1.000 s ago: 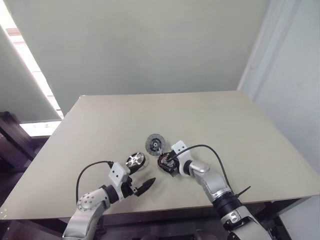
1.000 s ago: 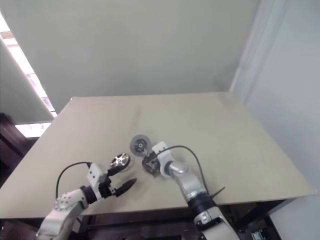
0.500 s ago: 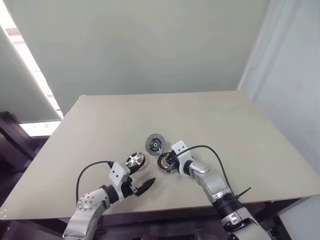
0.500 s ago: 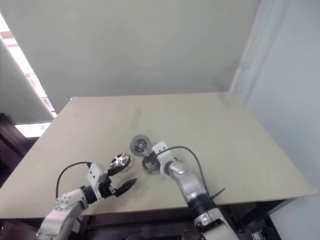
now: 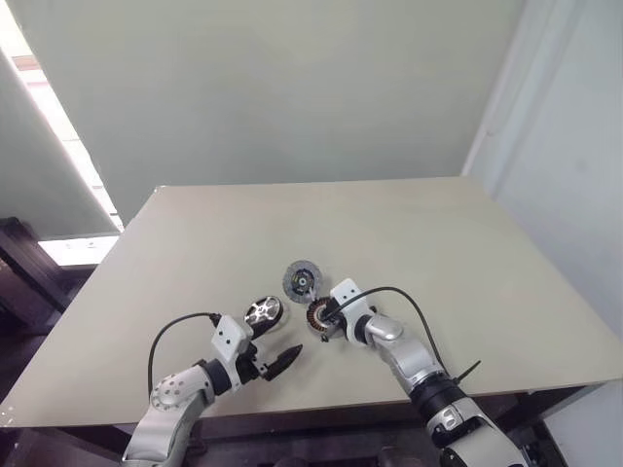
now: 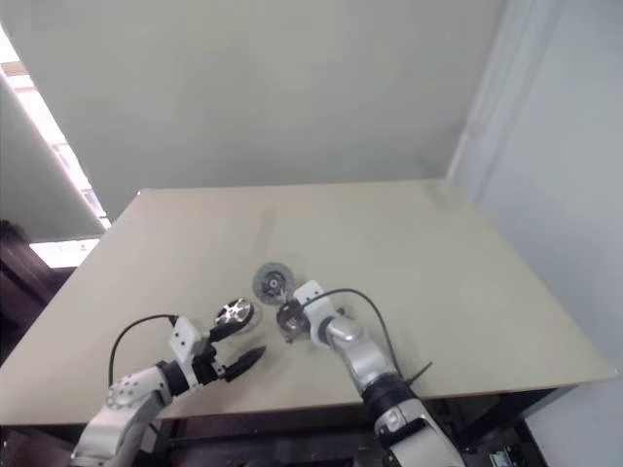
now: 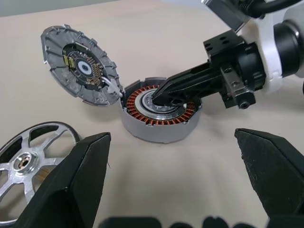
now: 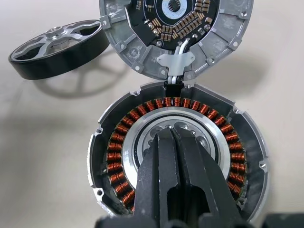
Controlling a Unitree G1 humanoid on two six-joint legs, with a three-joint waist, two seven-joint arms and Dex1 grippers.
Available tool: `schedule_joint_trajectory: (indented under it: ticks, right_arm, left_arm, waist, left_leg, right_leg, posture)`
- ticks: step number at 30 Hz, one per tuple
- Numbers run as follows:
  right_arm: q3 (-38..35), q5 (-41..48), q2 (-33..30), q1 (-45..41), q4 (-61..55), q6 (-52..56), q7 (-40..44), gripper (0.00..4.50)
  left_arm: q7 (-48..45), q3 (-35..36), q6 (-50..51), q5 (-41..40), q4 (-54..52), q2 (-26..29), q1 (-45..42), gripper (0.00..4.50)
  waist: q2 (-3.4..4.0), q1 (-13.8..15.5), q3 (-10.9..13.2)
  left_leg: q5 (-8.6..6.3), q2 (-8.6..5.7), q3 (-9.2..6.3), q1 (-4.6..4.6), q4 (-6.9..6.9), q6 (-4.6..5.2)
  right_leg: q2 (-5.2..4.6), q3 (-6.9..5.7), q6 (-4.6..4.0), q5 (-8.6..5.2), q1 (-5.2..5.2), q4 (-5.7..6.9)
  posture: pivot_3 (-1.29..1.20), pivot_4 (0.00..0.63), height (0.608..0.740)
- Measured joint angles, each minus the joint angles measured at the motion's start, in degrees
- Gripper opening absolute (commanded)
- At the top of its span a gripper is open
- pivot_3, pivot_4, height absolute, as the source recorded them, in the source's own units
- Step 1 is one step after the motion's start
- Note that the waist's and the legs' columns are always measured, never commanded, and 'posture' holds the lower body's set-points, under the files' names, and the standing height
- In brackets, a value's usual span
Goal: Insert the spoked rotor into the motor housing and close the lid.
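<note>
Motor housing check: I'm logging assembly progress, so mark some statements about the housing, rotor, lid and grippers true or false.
1. The spoked rotor already sits inside the motor housing. False: it lies on the table beside the housing.
2. The right gripper is shut, its fingertips over the housing's silver centre. True.
3. The lid is closed flat over the copper windings. False: it stands tilted open at the housing's edge, joined to it by white wires, and the windings are exposed.
4. The left gripper is open and holds nothing. True.
5. The left gripper grips the rotor. False: its fingers are apart from the rotor.
</note>
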Motion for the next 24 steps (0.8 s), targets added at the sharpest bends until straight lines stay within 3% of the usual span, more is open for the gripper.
schedule_joint_trajectory:
  ticks: [8,9,12,21,22,24]
  right_arm:
    - [1.51,0.67,-3.58,2.17,-12.24,2.26,4.40,0.01]
    - [2.22,0.50,-4.45,2.57,-13.49,2.69,5.15,0.18]
    - [4.23,0.10,-7.55,3.28,-16.97,4.80,7.64,0.92]
    - [10.08,-2.88,-16.12,4.97,-23.81,5.96,13.75,4.22]
    - [10.55,-3.25,-16.93,4.97,-23.99,5.64,14.10,4.49]
    - [11.39,-4.31,-18.14,4.96,-24.03,4.28,14.78,4.49]
  left_arm:
    - [1.25,0.00,1.92,-0.06,-0.04,-0.29,0.15,4.50]
    - [1.27,0.00,1.96,-0.06,-0.04,-0.33,0.15,4.50]
    - [1.27,-0.01,1.95,-0.04,-0.04,-0.54,0.14,4.50]
    - [1.10,-0.06,1.43,0.04,0.02,-0.77,-0.20,4.50]
    - [1.04,-0.06,1.30,0.04,0.02,-0.76,-0.27,4.50]
    - [0.89,-0.06,1.17,0.04,0.06,-0.76,-0.29,4.50]
  waist:
    - [0.00,0.05,0.00]
    - [0.00,0.04,0.00]
    - [0.00,0.03,0.00]
    - [-0.02,0.04,0.00]
    - [-0.02,0.05,0.00]
    - [-0.03,0.04,0.00]
  left_leg:
    - [0.00,0.00,-0.02,-0.01,0.01,0.00]
    - [0.00,0.00,-0.02,-0.01,0.01,0.00]
    - [0.00,-0.01,0.00,-0.02,0.02,0.00]
    - [0.00,0.00,0.02,-0.02,0.04,0.00]
    - [0.00,-0.01,0.02,-0.01,0.04,0.00]
    - [0.00,-0.01,0.02,-0.01,0.04,0.00]
  right_leg:
    - [0.00,-0.03,-0.03,-0.02,0.00,0.00]
    - [-0.01,-0.03,-0.03,-0.02,0.00,-0.01]
    - [-0.01,-0.01,-0.04,-0.02,0.00,-0.01]
    - [-0.02,-0.04,-0.10,-0.07,0.01,-0.02]
    - [-0.02,-0.04,-0.10,-0.07,0.02,-0.02]
    - [-0.02,-0.04,-0.10,-0.07,0.02,-0.02]
  posture:
    - [0.00,0.000,0.740]
    - [0.00,0.000,0.740]
    - [0.00,0.000,0.740]
    - [0.00,0.000,0.740]
    - [0.00,0.000,0.740]
    - [0.00,0.000,0.740]
